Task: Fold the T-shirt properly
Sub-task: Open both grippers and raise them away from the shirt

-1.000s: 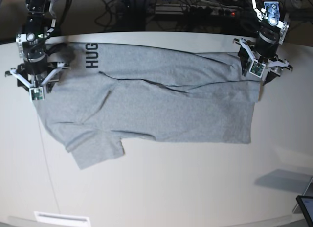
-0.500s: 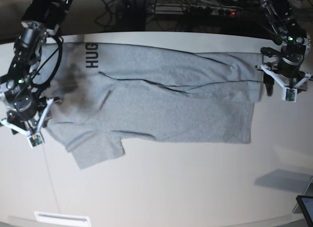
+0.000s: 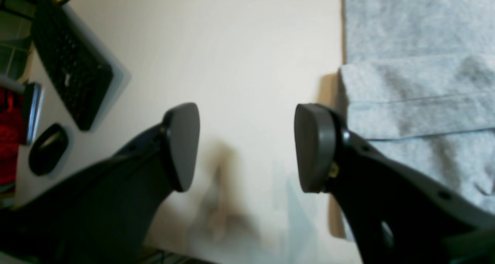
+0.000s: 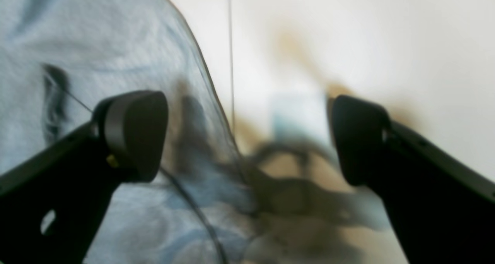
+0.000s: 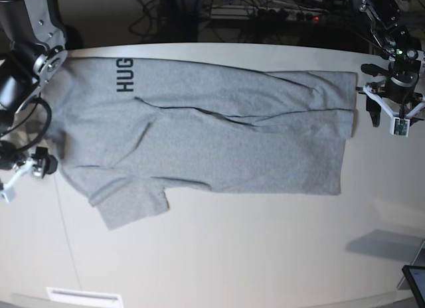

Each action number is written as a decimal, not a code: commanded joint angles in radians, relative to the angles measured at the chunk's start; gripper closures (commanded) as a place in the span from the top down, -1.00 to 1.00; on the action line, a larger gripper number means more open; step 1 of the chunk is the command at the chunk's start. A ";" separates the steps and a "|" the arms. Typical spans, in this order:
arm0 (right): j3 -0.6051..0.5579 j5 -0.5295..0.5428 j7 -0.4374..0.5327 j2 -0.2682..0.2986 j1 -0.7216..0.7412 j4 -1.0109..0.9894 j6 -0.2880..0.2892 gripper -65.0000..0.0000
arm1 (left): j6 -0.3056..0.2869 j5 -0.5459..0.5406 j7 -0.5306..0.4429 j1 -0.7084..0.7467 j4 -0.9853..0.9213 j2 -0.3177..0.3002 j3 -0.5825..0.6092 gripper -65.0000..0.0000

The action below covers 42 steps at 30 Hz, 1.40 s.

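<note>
Overhead, the grey T-shirt (image 5: 212, 139) lay partly folded on the white table (image 5: 265, 248), its black lettering (image 5: 125, 75) cut off at the fold. Both grippers stood open and held nothing: the left gripper (image 5: 392, 119) beside the hem, the right gripper (image 4: 247, 136) over the shirt's edge, its surroundings blurred. A keyboard (image 3: 69, 62) and mouse (image 3: 48, 150) lay beyond.
</note>
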 commanded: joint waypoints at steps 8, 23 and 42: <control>0.000 0.141 0.003 0.084 0.030 -0.162 0.002 0.53 | 0.008 -0.001 -0.018 -0.004 0.011 -0.016 -0.003 0.18; -0.001 0.138 0.000 0.003 0.013 -0.215 0.002 0.54 | 0.008 -0.001 -0.018 -0.003 0.011 -0.016 -0.003 0.18; -0.084 0.144 -0.002 -0.074 -0.090 -0.127 0.002 0.52 | 0.008 -0.001 -0.018 -0.006 0.011 -0.018 -0.003 0.18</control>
